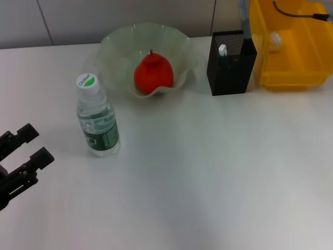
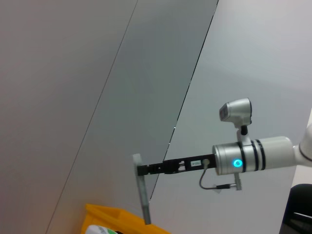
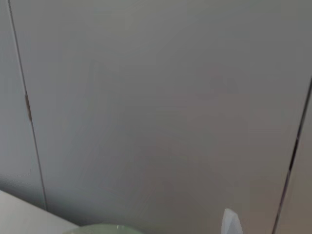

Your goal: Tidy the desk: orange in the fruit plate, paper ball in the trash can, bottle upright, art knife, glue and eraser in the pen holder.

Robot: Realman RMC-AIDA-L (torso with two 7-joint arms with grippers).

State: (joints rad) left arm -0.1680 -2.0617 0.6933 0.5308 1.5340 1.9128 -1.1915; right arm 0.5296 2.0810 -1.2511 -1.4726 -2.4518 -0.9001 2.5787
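— Orange [image 1: 153, 75]?
— Resting inside the fruit plate [image 1: 112, 49], stem nub up, toward the far edge of the surface [image 1: 208, 172], left of the middle.

— Bottle [image 1: 97, 121]?
— Standing upright, white cap on top, nearer than the fruit plate and a little toward the left edge; apart from the plate.

— Pen holder [image 1: 231, 65]?
— At the far edge, right of the fruit plate, just beside the trash can [image 1: 291, 70]. Something white with a green tip poking up inside; cannot tell what exactly.

— Paper ball [image 1: 274, 40]?
— Lying inside the trash can at the far right corner, against its left wall.

— Left pincer [image 1: 25, 148]?
— Hovering at the left edge of the surface, well apart from the bottle, fingers spread with a clear gap, holding nothing.

— Right pincer [image 2: 141, 187]?
— Seen only from the left wrist camera, stretched out above the yellow trash can. Nearly closed. A dark cable [image 1: 299, 13] hanging from the right arm above the trash can in the head view.
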